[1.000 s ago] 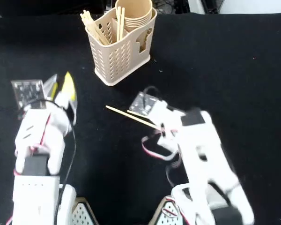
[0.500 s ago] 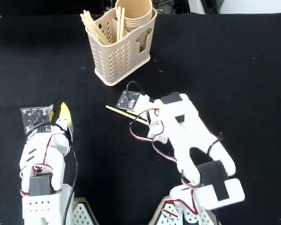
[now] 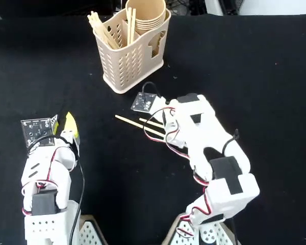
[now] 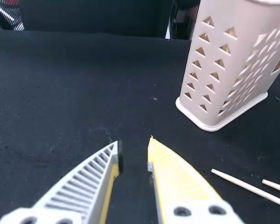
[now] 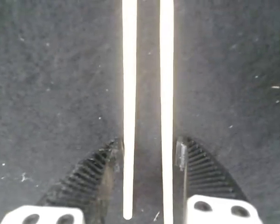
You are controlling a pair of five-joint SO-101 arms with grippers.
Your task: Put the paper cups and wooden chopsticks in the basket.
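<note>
Black cloth table [image 3: 265, 71] under even light

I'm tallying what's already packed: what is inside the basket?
Inside the basket: a stack of paper cups and several wooden chopsticks. Its walls hide their lower parts, so exact counts are unclear.

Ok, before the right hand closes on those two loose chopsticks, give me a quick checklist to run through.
1. Right hand open: ok, its fingers stand apart.
2. Both chopsticks between the fingers: ok, they lie side by side in the gap.
3. Fingers low enough to pinch them off the table: cannot tell.
4. Left hand clear of the chopsticks: ok, it sits off to the side, open, holding nothing.
5. Basket upright: ok, with paper cups and other chopsticks already inside.
</note>
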